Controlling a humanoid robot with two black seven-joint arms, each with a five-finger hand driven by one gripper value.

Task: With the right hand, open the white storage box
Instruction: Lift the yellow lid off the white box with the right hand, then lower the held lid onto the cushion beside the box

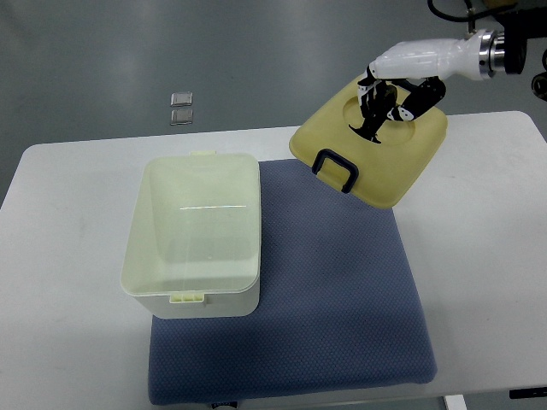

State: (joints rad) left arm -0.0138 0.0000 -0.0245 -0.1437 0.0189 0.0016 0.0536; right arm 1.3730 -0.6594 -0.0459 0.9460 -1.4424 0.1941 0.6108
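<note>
A white table (68, 256) stands on a grey floor (128, 51), and a blue mat (342, 290) covers its middle. The box (195, 235) sits open on the mat's left edge, partly overhanging onto the bare table, its inside pale and holding nothing visible, with small latch tabs at its near and far rims. Its lid (376, 158) is off and held tilted above the mat's far right corner, well apart from the box, its dark handle (336, 168) facing the camera. The right robot hand (385, 107), coming in from the upper right on a white forearm, grasps the lid with dark fingers (373, 115) curled at a recess in it. Two small grey squares (181, 108) lie on the floor beyond the table.
</note>
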